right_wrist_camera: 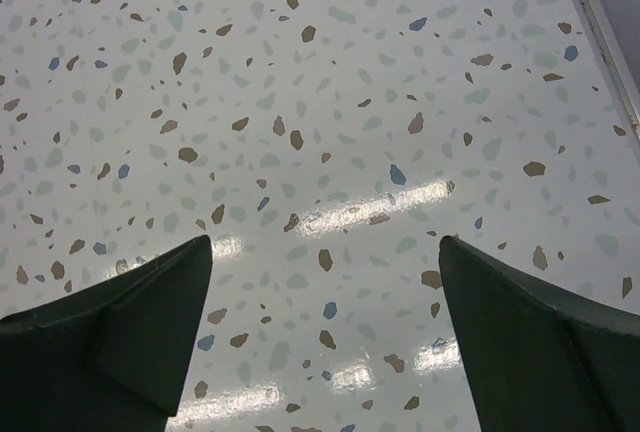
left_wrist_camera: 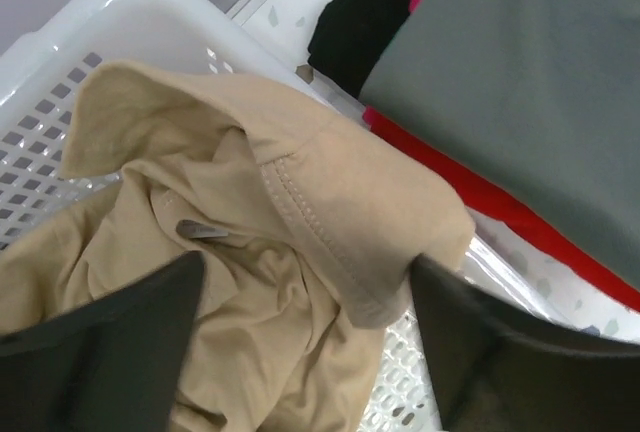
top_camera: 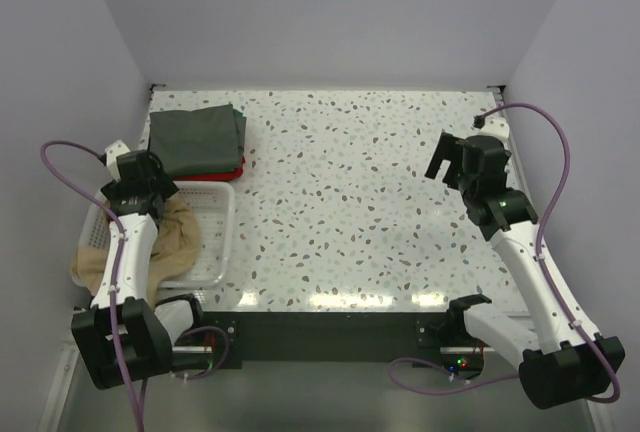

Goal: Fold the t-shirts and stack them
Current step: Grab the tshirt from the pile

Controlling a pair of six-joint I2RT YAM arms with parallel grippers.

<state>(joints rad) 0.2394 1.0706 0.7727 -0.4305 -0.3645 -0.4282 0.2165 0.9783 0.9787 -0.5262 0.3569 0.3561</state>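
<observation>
Tan shirt (left_wrist_camera: 300, 182) lies crumpled in the basket (left_wrist_camera: 60, 72), so my left fingers (left_wrist_camera: 140, 332) straddle it, open, ready to pinch; right fingers (right_wrist_camera: 130, 332) gape, idle.

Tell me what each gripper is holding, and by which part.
Nothing is held. The left gripper stands open around a hemmed fold of the tan t-shirt in the basket, not closed on it; the right gripper hangs open over the table.

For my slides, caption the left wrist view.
Open left tool over crumpled tan t-shirt in white basket, beside stacked grey-green shirt and red shirt.
</observation>
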